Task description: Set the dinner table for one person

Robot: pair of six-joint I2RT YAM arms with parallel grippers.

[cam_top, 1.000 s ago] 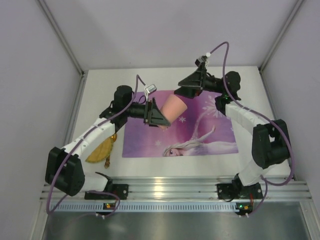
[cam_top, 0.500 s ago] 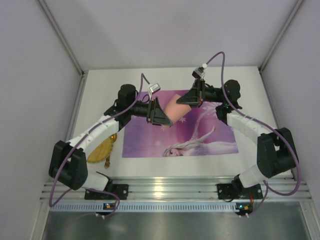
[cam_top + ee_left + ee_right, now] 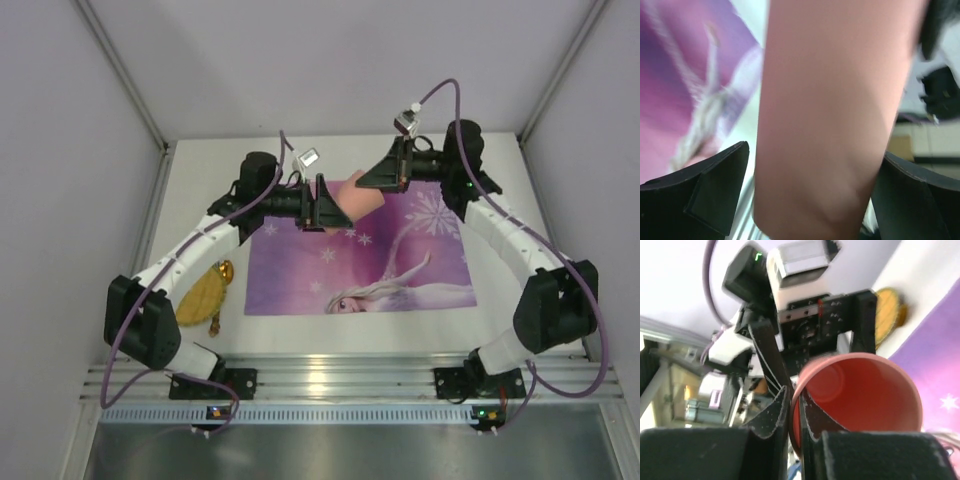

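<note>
- A second ago my left claw gripped the cup and my right claw stood spread beside it. Now it is the opposite.
- My right claw is pressed together on the rim of the cup, with one finger inside the wall and one outside.
- My left claw is spread. The cup is between its fingers, but a thin gap shows at one finger, so I judge that it grips no more.
- The cup lies on its side in the air, above the far part of the mat. It does not touch the table.
- My left claw has also moved a little toward the far wall.
- For the task, the hand-over looks done: the right claw alone carries the cup.
- I think the left claw must draw back first; then the right one can set the cup upright on the table.
</note>
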